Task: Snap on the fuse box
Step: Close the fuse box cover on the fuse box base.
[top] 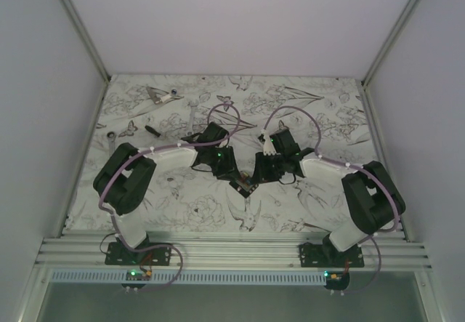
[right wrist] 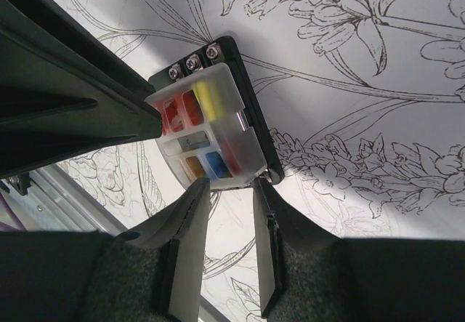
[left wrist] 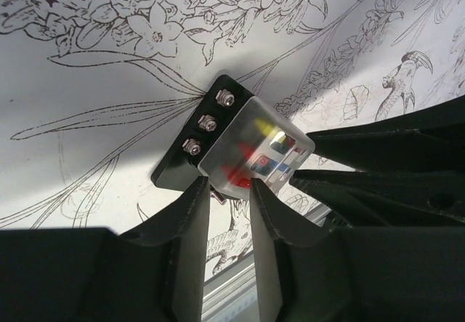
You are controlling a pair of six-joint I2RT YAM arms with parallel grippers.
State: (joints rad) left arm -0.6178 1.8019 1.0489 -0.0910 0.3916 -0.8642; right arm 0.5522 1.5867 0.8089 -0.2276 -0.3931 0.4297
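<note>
Currently, fuse box: mid-table, between the two arms, a claw at each side.
Clear cover: sits squarely over the coloured fuses on the black base; whether its clips have latched cannot be told.
Left gripper: narrowed, tips pinching the box's near corner.
Right gripper: narrowed likewise, tips clamped on the opposite end.
Done: cover placed and aligned, it seems.
Left: probably the final squeeze that snaps the cover home, then letting go.
</note>
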